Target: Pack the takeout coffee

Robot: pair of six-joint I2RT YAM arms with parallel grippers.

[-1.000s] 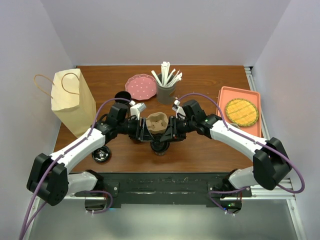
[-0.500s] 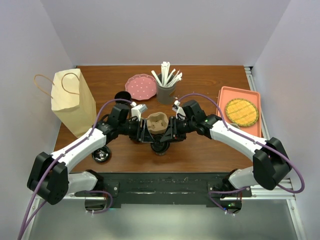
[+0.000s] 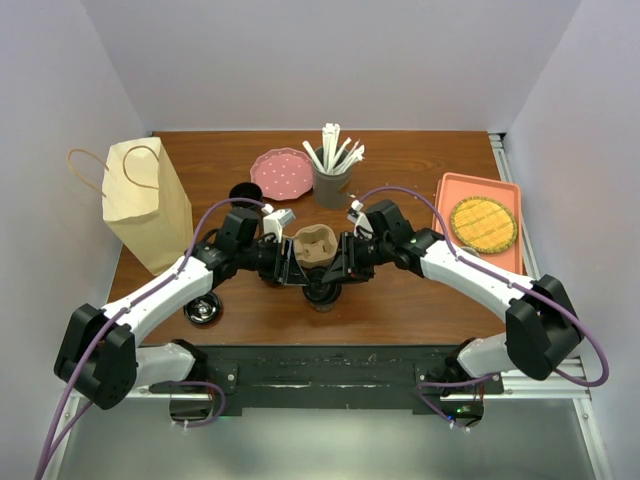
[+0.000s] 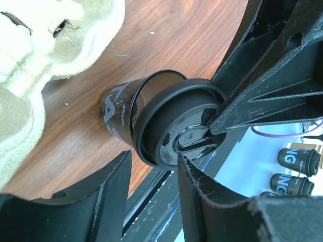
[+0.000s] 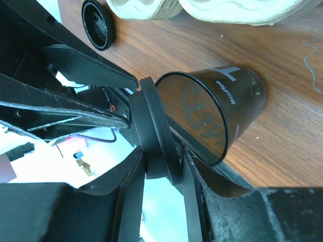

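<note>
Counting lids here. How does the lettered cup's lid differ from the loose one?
Held: the cup's lid is pinched by the right gripper; the loose lid is ungripped. Pose: the cup's lid tilts against the lettered cup; the loose lid lies flat. Both are round and black.

Showed a reddish-brown wooden table (image 3: 400,160) between pale walls, seen from above. Included a tan paper bag (image 3: 145,205) with looped handles, upright at the left edge. Had, toward the far middle, a pink dotted plate (image 3: 281,173) just beside a grey cup (image 3: 331,186) packed with white sticks (image 3: 335,150). Carried an orange tray (image 3: 447,190) along the right edge, with a round yellow woven disc (image 3: 483,224) lying in it. Showed a beige moulded-pulp cup carrier (image 3: 313,246) at the centre, a plain open black cup (image 3: 241,192) between bag and plate, and a loose round black lid (image 3: 203,309) flat on the wood near the front left.
</note>
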